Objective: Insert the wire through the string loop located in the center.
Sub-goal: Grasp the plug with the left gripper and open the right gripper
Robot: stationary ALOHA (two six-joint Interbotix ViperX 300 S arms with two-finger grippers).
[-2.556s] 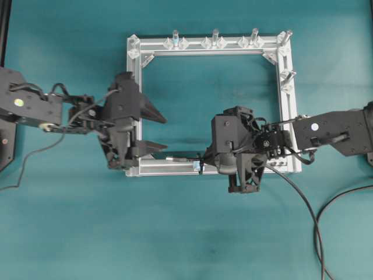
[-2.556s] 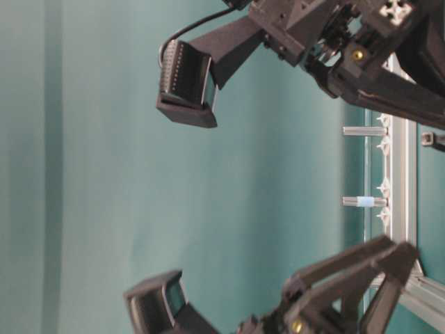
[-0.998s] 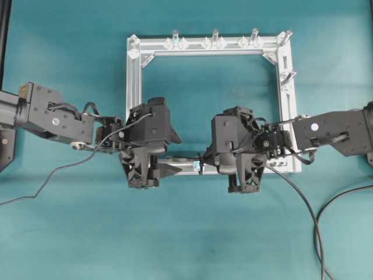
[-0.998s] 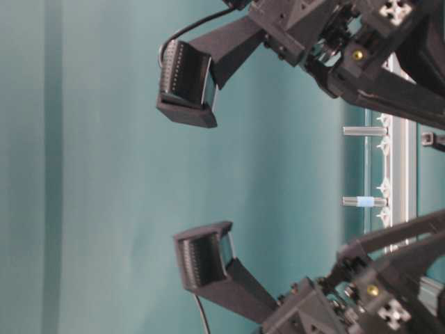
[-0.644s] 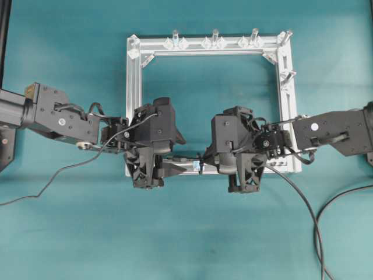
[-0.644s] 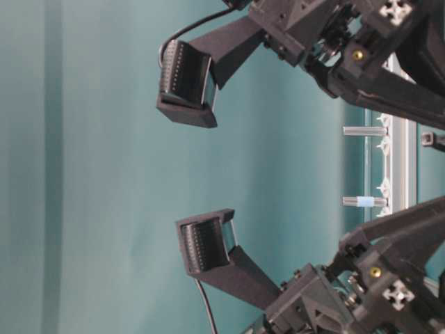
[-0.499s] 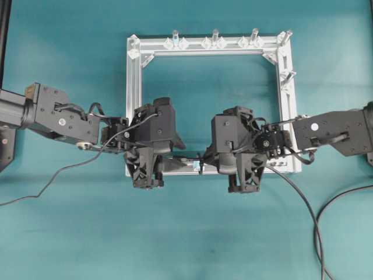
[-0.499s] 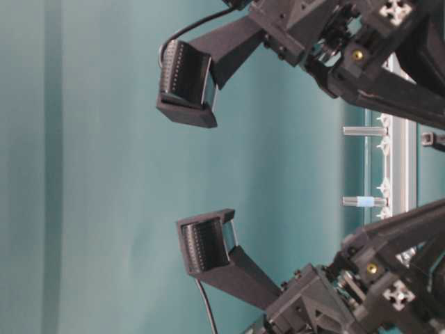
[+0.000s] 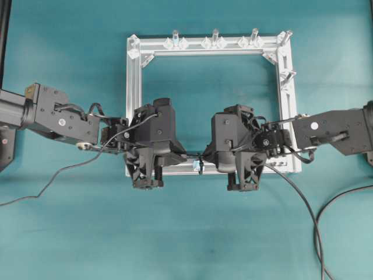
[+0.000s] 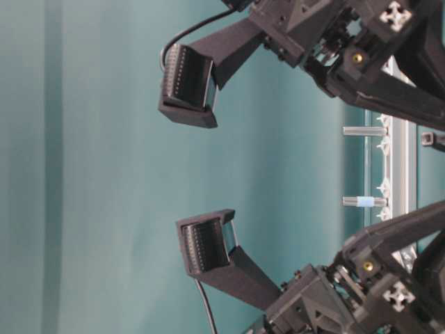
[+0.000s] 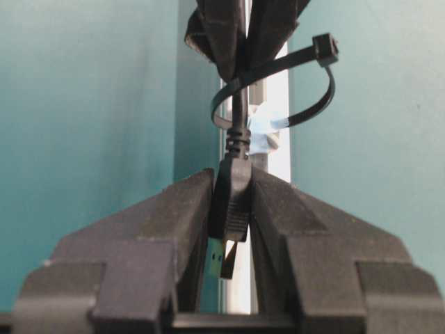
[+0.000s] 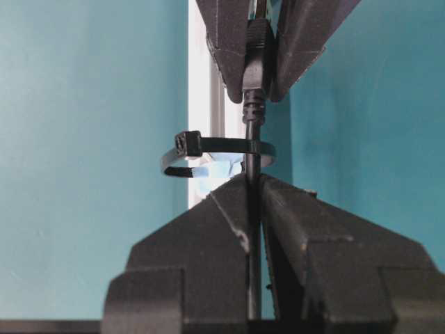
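Wire [image 11: 233, 188] through string loop [image 11: 306, 104]

no readable text, labels, numbers, signs anywhere

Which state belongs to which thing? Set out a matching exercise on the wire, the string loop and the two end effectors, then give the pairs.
Things:
1. wire
2. string loop
3. left end effector
4. right end effector

States:
A. shut on the plug end
B. runs through the ring
C. is taped to the frame bar
D. shut on the thin cable

Pairs: 1-B, 2-C, 3-A, 4-D
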